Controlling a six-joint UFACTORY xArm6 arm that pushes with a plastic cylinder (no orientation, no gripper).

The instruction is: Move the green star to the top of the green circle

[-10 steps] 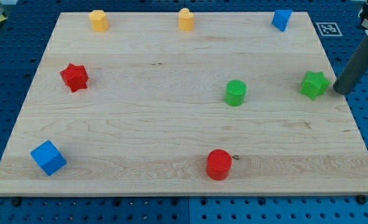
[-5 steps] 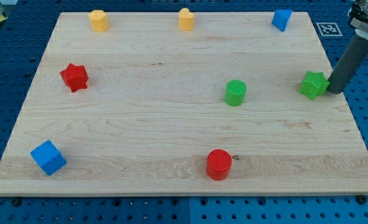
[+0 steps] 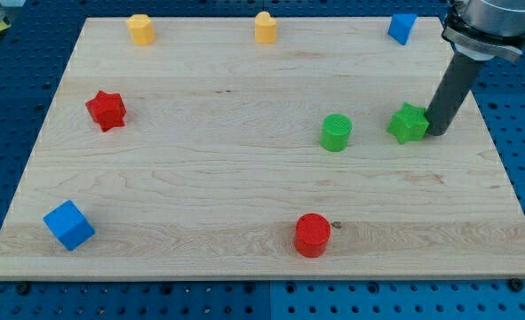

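The green star (image 3: 409,123) lies on the wooden board (image 3: 200,169) at the view's right. The green circle (image 3: 336,132) stands a short way to its left, slightly lower in the view. My tip (image 3: 437,133) rests against the star's right side. The rod rises from there toward the view's top right corner.
Two yellow blocks (image 3: 140,28) (image 3: 265,27) and a blue block (image 3: 402,28) stand along the top edge. A red star (image 3: 106,109) is at the left, a blue cube (image 3: 68,224) at the bottom left, a red circle (image 3: 313,235) at the bottom middle.
My tip moved left from off the board's right edge, met the green star and pushed it left toward the green circle. The other blocks have not moved.
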